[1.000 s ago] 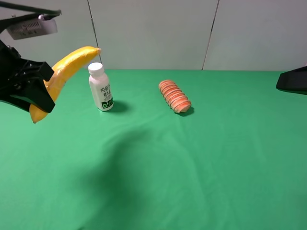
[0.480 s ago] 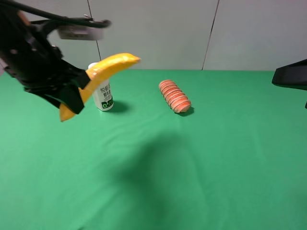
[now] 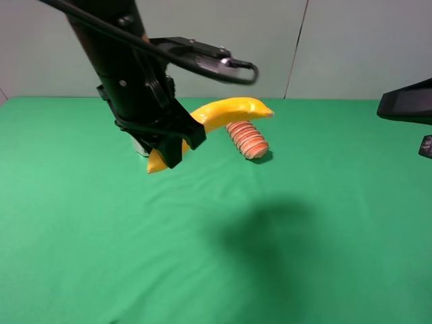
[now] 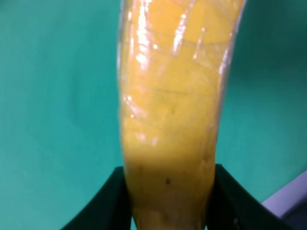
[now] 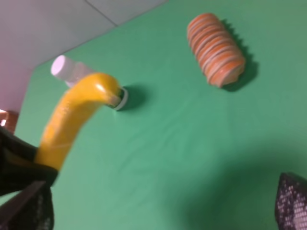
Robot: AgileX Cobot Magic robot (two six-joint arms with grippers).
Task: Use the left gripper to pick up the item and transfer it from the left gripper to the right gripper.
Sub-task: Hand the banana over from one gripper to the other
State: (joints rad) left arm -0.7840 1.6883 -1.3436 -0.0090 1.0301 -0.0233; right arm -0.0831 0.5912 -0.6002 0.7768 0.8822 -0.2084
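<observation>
The yellow banana (image 3: 228,110) is held in the air over the middle of the green table, its free end pointing right above the loaf. My left gripper (image 3: 175,140) is shut on its lower part; its tip sticks out below the claw. In the left wrist view the banana (image 4: 168,120) fills the frame between two black fingers (image 4: 111,203). My right gripper (image 5: 160,207) is open and empty, its fingers wide apart, with the banana (image 5: 72,122) ahead of it. Only a black part of the right arm (image 3: 405,102) shows at the right edge of the high view.
A ridged orange-pink sliced loaf (image 3: 247,138) lies just behind and under the banana's free end; it also shows in the right wrist view (image 5: 216,48). A white bottle (image 5: 66,69) stands behind the left arm, nearly hidden in the high view. Green cloth (image 3: 304,256) covers the table.
My left arm has swung right from the table's left edge to the middle, carrying the banana past the bottle. The right arm has edged slightly into view.
</observation>
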